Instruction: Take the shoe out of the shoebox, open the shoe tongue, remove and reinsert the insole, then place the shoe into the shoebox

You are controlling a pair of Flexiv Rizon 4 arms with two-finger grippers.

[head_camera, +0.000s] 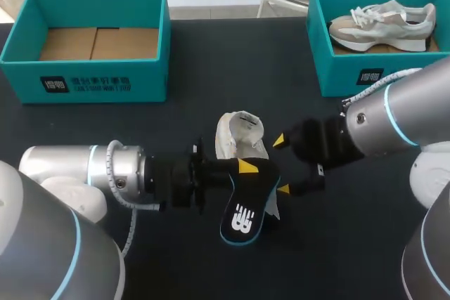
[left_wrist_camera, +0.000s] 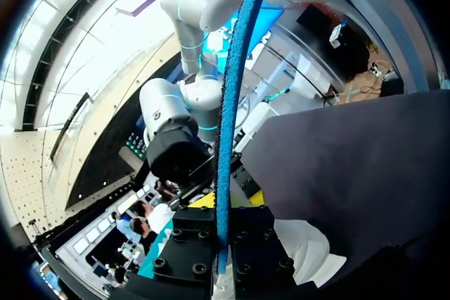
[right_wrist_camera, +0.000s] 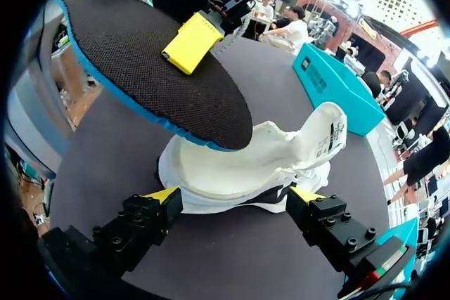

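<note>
Two shoeboxes: both teal, along the tabletop's (head_camera: 211, 54) far edge. The left shoebox (head_camera: 84, 79) is at the far-left corner and shows only its cardboard floor. The right shoebox (head_camera: 351, 79) is at the far-right corner.
Sneaker: a grey-and-white sneaker (head_camera: 383, 24) lies on its side inside the right shoebox.
Shoe: the white shoe (head_camera: 239, 135) sits on the black tabletop near the middle, well apart from both boxes, with its mouth facing up.
Insole: the insole (head_camera: 246, 209) is black with a blue rim and a white logo. It is out of the shoe and slants over the shoe's near end. I cannot tell whether it touches the shoe.
Left gripper: my left gripper (head_camera: 246, 168) comes in from the tabletop's left edge and is clamped on the insole. One yellow tip presses its upper face. In my left wrist view the insole runs edge-on between the two fingers.
Right gripper: my right gripper (head_camera: 281, 164) comes in from the right edge, fingers spread wide and holding nothing. The shoe sits just ahead, between the two yellow tips, and neither tip visibly presses it.
</note>
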